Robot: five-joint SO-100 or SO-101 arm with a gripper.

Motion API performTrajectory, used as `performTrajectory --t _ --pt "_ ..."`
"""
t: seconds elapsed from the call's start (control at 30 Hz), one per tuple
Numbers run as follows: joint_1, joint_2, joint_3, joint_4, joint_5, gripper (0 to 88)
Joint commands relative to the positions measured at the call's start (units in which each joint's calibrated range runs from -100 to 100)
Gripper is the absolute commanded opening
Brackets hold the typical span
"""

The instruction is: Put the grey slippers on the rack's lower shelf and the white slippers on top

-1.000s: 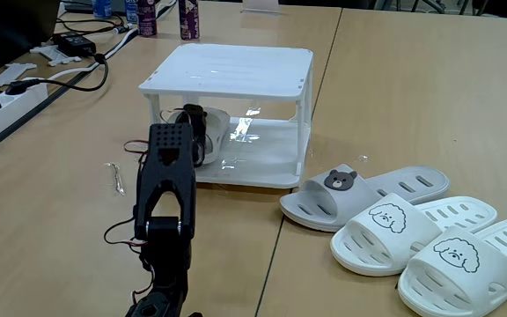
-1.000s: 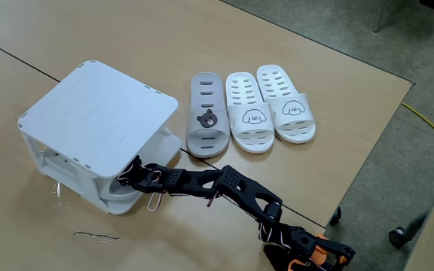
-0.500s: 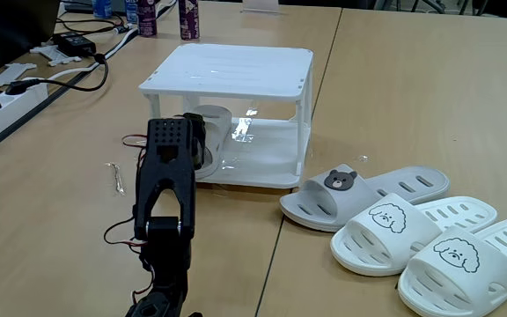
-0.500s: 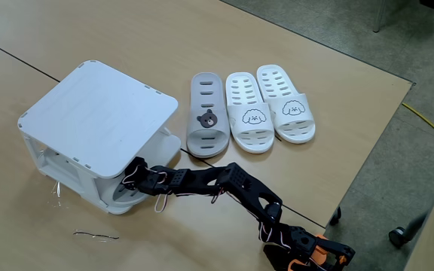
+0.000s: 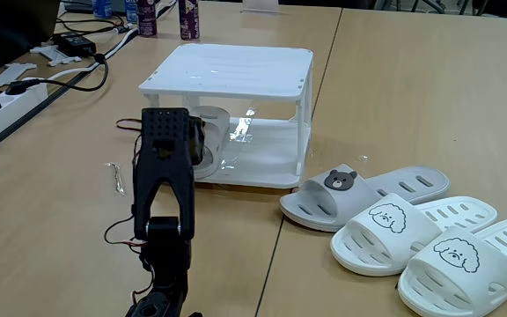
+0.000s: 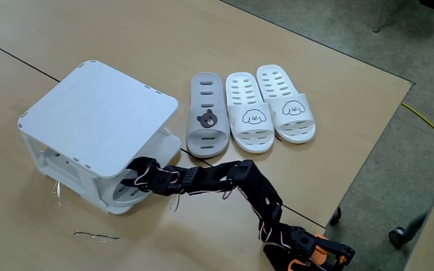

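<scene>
Counting one grey slipper (image 6: 206, 113) and two white slippers (image 6: 269, 104) on table; end effector (image 6: 140, 177) grip unclear

The arm's upper link hides the fingers in a fixed view, but in the other they show beside the rack's (image 6: 96, 113) top panel, parted (whether they touch anything cannot be told). One grey slipper (image 5: 211, 132) on the lower shelf (image 5: 267, 145) is half hidden behind the arm. The far-right white slipper (image 5: 478, 255) is cut by the frame edge
</scene>
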Motion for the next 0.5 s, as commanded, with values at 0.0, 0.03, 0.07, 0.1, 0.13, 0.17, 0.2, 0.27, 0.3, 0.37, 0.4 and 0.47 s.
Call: performTrajectory --t 0.0,0.03,0.07,0.1,0.13,0.17,0.2,0.27,0.3,0.37,0.4,0.47 --pt "-0.3 -15.3 8.1 -0.4 0.4 23.6" --pt "-0.3 -18.0 11.4 -0.5 0.4 23.6" --pt "-0.3 -21.0 14.8 -1.3 0.4 23.3" --pt "-0.3 -24.0 18.8 -2.4 0.4 23.0" --pt "-0.3 -28.2 24.2 -2.7 0.4 22.8" --pt "-0.3 -31.6 28.0 -2.7 0.4 22.7" --pt "-0.3 -34.9 31.6 -2.8 0.4 21.1" --pt "-0.2 -41.6 37.3 -2.8 0.4 10.4" --pt "-0.2 -44.9 39.9 -2.8 0.4 4.2" --pt "-0.1 -50.3 45.5 -6.4 0.4 0.8" --pt "-0.1 -52.4 50.1 -12.0 0.4 0.8" --pt "-0.1 -53.3 57.7 -22.1 0.4 0.8"
